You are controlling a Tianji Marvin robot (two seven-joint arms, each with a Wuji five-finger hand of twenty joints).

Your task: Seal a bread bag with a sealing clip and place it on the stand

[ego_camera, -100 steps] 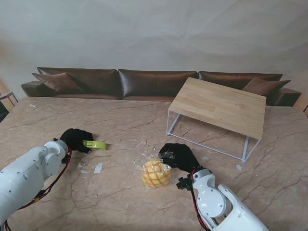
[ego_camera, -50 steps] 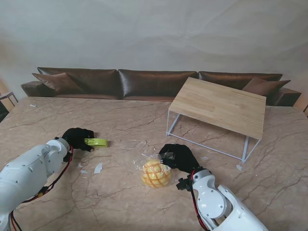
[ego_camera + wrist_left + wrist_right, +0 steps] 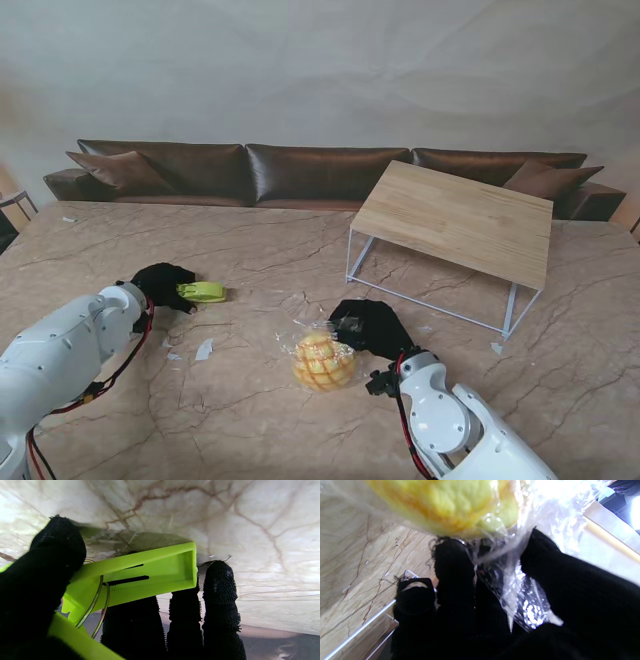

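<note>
Left hand [image 3: 162, 285] grips the green sealing clip [image 3: 203, 291], still down at the marble table [image 3: 250, 250], ready to carry over. Right hand [image 3: 368, 326] pinches the bread bag [image 3: 322, 358] by its gathered neck, presenting it for clipping. Since earlier: clip has moved slightly farther and rightward; bag hardly shifted. Stand [image 3: 455, 220] empty.

My desk [image 3: 250, 400] is glossy veined marble. The clip [image 3: 140, 577] is smooth green plastic with wire; the bag [image 3: 520, 585] is crinkly clear film.
</note>
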